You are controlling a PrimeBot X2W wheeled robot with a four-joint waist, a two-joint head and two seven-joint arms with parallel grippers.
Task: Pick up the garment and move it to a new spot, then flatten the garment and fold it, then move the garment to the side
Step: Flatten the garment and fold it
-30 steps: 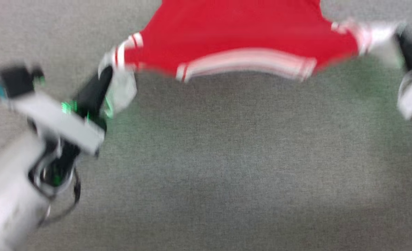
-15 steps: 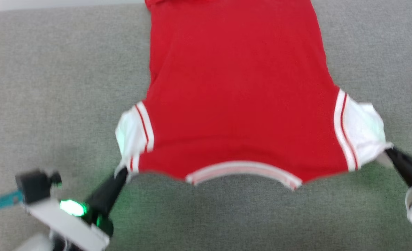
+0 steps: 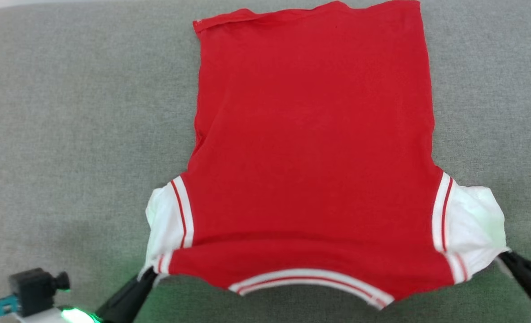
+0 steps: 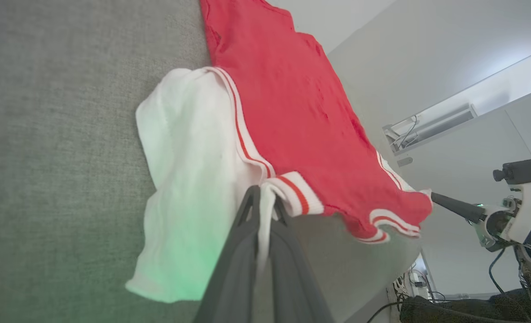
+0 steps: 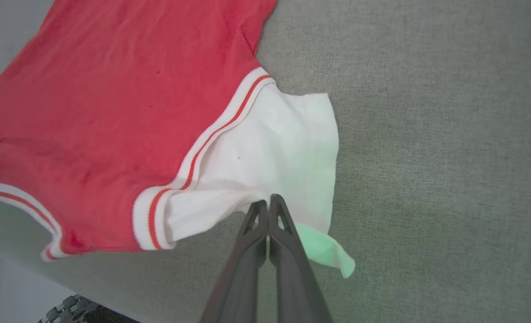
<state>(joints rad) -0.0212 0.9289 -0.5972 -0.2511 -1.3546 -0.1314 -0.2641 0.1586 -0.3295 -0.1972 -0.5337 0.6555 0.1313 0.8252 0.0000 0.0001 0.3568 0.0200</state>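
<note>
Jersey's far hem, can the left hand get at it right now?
Probably not as is. The left hand is shut on the near white sleeve, and the hem lies across the whole jersey. Nothing blocks the way, though.

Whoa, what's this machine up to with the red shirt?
A two-armed robot holds a red jersey spread out on a grey cloth-covered surface. Its left fingers are pinched shut on the white sleeve at one shoulder, and its right fingers are pinched shut on the other sleeve. The jersey lies nearly flat, plain side up, with the neck edge toward the robot and the hem at the far end. No fold has been made yet.
</note>
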